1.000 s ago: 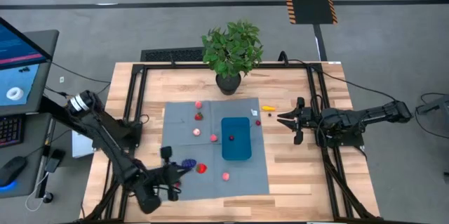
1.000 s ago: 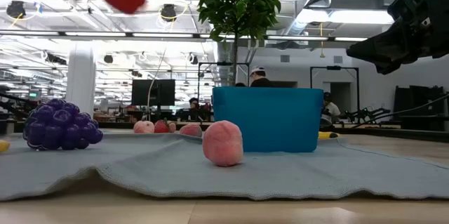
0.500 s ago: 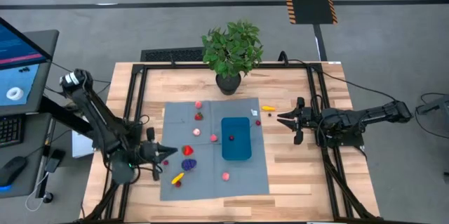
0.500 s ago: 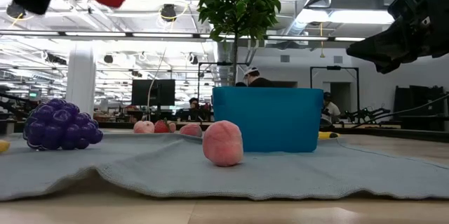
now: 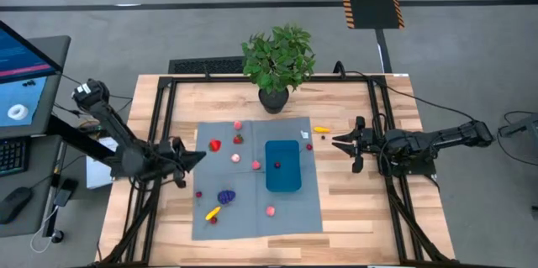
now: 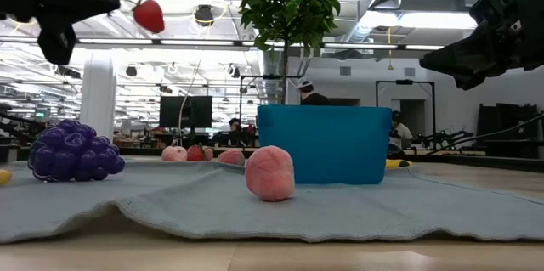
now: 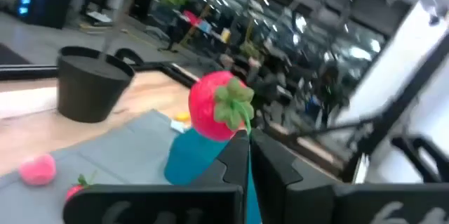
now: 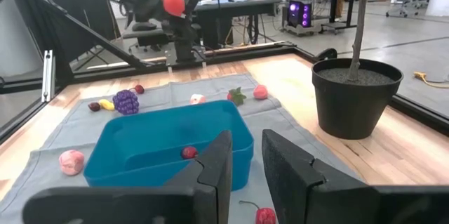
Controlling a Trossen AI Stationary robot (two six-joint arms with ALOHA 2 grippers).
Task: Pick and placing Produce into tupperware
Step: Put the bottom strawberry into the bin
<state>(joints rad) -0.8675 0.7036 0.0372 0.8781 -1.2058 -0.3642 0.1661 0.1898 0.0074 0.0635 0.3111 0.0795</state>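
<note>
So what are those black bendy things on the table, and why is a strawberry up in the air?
Those are two robot arms, and each ends in a two-finger claw. One picture looks straight down on the table, one looks from table height, and two come from small cameras on the arms' wrists.

The left claw is pinching a toy strawberry by its green top, so it hangs above the grey mat. The right claw waits at the other side, holding nothing.

On the mat lie more tiny toy foods: purple grapes, a pink peach and others. The blue box is where they go, and one small dark red piece is already inside. The potted plant is just standing there.
</note>
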